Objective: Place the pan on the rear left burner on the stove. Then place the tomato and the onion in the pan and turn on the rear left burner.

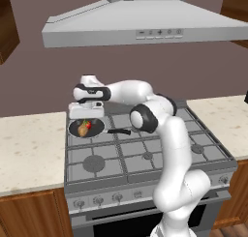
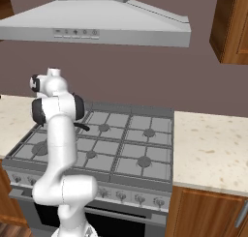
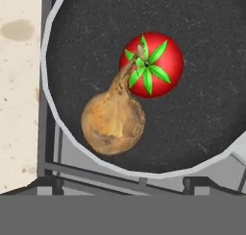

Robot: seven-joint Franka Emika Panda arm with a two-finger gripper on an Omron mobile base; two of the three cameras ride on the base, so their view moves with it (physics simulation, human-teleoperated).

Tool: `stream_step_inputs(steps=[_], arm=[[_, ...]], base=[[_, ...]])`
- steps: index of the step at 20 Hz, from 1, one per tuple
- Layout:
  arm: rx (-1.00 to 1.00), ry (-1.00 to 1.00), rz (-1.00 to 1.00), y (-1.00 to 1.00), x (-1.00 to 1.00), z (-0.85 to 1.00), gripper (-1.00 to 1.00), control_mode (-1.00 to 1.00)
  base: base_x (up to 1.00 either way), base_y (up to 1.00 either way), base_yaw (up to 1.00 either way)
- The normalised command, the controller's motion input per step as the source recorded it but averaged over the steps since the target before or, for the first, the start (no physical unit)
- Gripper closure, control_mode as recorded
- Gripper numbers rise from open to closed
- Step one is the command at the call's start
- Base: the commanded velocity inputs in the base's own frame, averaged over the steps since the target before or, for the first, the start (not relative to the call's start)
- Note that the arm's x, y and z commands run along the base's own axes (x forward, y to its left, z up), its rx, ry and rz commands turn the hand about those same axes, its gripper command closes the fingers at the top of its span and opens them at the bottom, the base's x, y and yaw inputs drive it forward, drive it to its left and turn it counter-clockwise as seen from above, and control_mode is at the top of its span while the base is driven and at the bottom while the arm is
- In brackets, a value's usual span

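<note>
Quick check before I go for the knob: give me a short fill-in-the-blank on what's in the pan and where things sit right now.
1. The pan sits on the stove's rear ____ burner.
2. Inside the pan lie the onion and the ____.
3. The onion's stalk points toward and overlaps the ____.
4. The end effector hovers above the ____.

Missing words: left; tomato; tomato; pan

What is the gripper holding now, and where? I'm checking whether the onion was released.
Nothing: the gripper is open above the pan, where the onion lies free.
</note>
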Motion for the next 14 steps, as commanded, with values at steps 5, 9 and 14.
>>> stream_step_inputs(steps=[5,9,14], arm=[[0.0,0.0,0.0,-0.14,-0.58,0.3,-1.0,-1.0],[0.0,-0.01,0.0,-0.18,-0.55,0.21,-1.0,-1.0],[0.0,-0.03,0.0,-0.16,-0.57,0.17,-1.0,-1.0]], base=[[0.0,0.0,0.0],[0.0,0.0,0.0],[0.0,0.0,0.0]])
